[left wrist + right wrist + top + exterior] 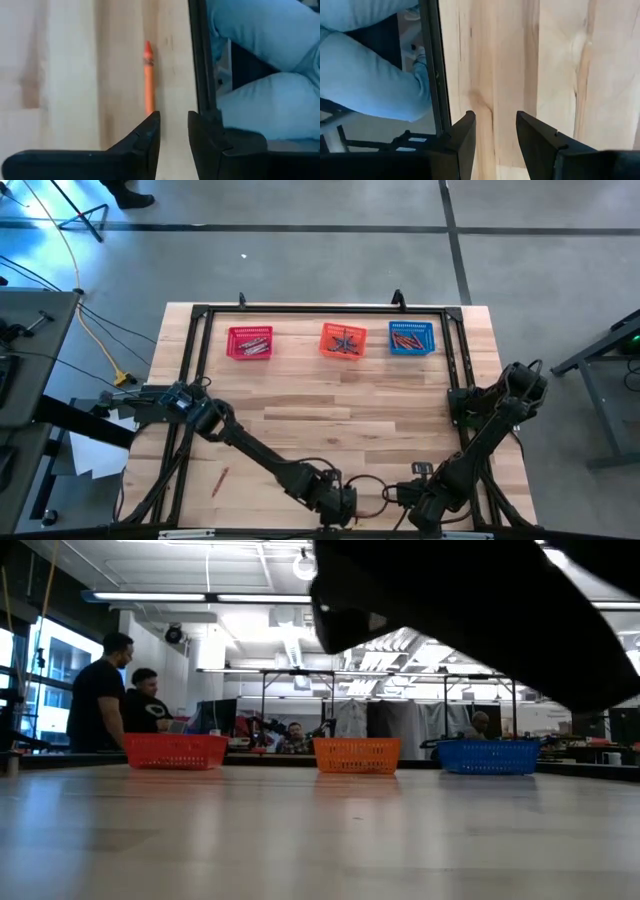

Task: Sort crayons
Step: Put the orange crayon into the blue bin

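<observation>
Both grippers hang open and empty at the table's (330, 405) near edge, left gripper (173, 131) pointing at an orange crayon (148, 80), right gripper (495, 131) beside it.

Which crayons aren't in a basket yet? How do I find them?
Look at the wooden table from above and go to its near left corner, beside the left arm. One reddish crayon lies there alone on bare wood, another, an orange one, lies by the near edge under the left gripper, while the others sit in the three baskets at the far edge.

Both arms folded low, left end effector (173, 131) and right end effector (495, 131) parted, empty.
</observation>
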